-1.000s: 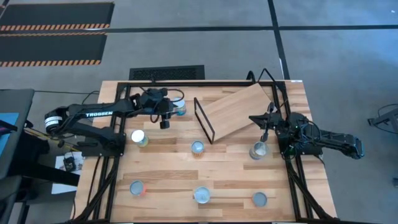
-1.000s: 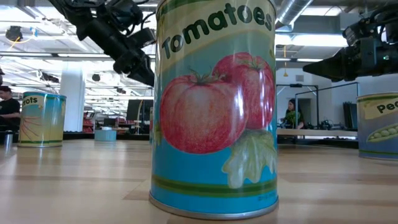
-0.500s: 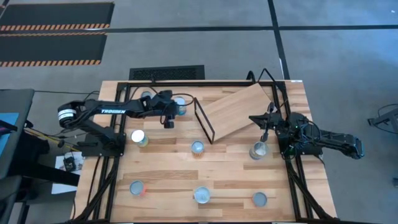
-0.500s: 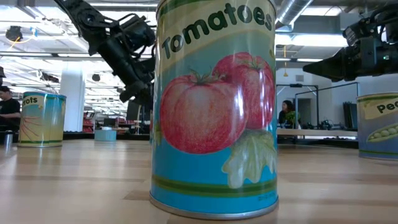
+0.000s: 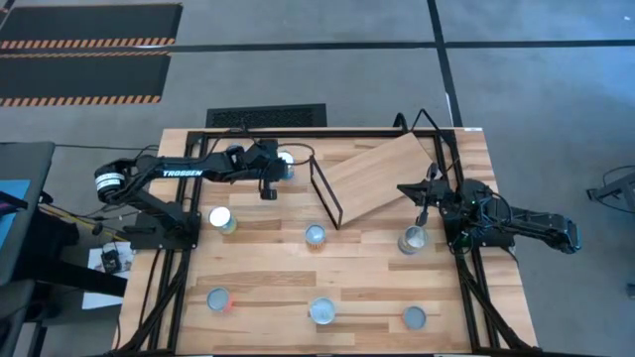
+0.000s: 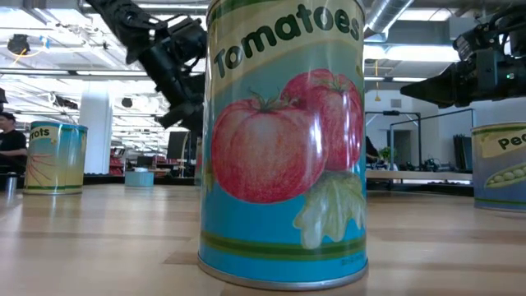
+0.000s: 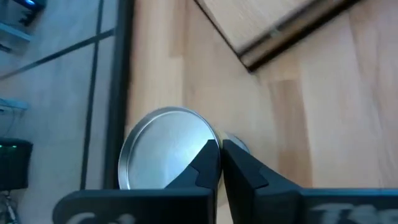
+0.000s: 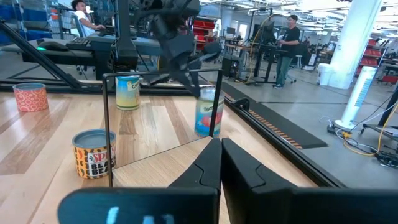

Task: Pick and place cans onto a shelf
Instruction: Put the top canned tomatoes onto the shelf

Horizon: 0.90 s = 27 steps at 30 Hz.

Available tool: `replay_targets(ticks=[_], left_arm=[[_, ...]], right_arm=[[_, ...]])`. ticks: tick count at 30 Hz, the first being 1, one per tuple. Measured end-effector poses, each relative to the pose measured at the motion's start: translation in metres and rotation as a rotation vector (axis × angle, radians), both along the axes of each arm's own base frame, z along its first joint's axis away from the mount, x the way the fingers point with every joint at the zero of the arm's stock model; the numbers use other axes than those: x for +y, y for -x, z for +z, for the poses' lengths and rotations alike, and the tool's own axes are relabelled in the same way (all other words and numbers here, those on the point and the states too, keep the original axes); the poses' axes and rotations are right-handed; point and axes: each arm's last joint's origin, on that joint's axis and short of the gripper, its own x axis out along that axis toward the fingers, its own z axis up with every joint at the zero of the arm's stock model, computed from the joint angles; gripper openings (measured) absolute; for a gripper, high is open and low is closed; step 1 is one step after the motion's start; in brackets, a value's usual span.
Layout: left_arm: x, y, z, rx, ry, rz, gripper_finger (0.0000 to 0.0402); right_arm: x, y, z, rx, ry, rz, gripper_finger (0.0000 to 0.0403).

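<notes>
A can with a shiny silver top stands on the table at the far left, beside the shelf's black wire end; it also shows in the high view. My left gripper is shut on this can's rim; it shows in the high view too. The shelf, a light-wood board, lies slanted at the far right. My right gripper is shut and empty over the shelf's right end. A can stands just near of it.
Other cans stand on the table: one at mid left, one in the middle, and three along the near edge. The tomato can fills the low view. People show in the room behind.
My left gripper has gone a little toward the table's right edge and down, closer to the far-left can, and has shut.
</notes>
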Motion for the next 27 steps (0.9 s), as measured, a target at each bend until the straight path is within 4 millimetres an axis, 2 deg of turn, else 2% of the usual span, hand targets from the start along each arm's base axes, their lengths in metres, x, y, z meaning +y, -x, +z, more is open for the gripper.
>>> replay_targets(ticks=[6,13,18,22,27], left_arm=[[0.012,-0.007,0.040,0.001,-0.018,0.018,0.0000],[0.023,-0.015,0.104,-0.120,-0.070,0.038,0.0000],[0.017,-0.026,0.147,-0.275,-0.050,-0.095,0.0000],[0.006,-0.039,0.157,-0.322,-0.057,-0.240,0.0000],[0.002,-0.064,0.148,-0.293,-0.047,-0.395,0.0000]], right_arm=[[0.000,0.000,0.000,0.001,0.000,0.000,0.0027],[0.000,0.000,0.000,0.001,0.000,0.000,0.0028],[0.000,0.000,0.000,0.000,0.000,0.000,0.0028],[0.000,0.000,0.000,0.000,0.000,0.000,0.0029],[0.000,0.000,0.000,0.001,0.000,0.001,0.0027]])
